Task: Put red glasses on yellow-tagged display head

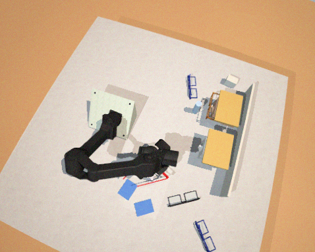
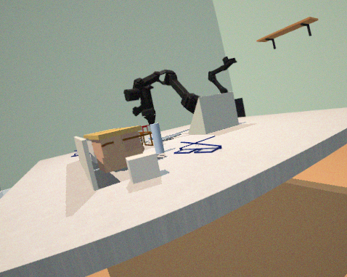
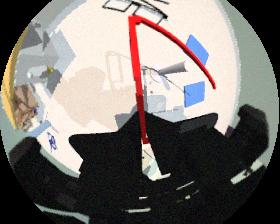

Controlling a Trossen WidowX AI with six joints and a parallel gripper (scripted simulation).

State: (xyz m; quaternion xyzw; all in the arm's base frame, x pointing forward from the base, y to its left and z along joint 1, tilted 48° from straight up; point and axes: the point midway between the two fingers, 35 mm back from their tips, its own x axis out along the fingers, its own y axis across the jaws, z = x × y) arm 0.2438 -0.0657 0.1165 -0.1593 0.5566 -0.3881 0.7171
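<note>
My gripper (image 2: 152, 122) (image 3: 140, 113) points down and is shut on the red glasses (image 1: 153, 182) (image 2: 144, 128) (image 3: 135, 55) at their front frame, holding them above the table. One temple reaches away in the wrist view; the arm partly hides the glasses in the top view. One yellow-topped display head (image 1: 218, 148) wears no glasses and stands to the right of my gripper in the top view. The other head (image 1: 230, 108) (image 2: 115, 152) wears brown glasses (image 1: 209, 109) (image 2: 146, 138). A tiny yellow spot (image 3: 49, 70) shows near the heads in the wrist view; I cannot tell whether it is the tag.
A long pale panel (image 1: 242, 141) (image 2: 86, 162) stands behind the heads. A light blue cylinder (image 1: 197, 107) (image 2: 157, 138) and a white block (image 1: 232, 79) (image 2: 144, 167) stand near the brown-glasses head. Black glasses (image 1: 183, 198), two blue pairs and two blue squares (image 1: 143, 207) (image 1: 127, 189) lie on the table.
</note>
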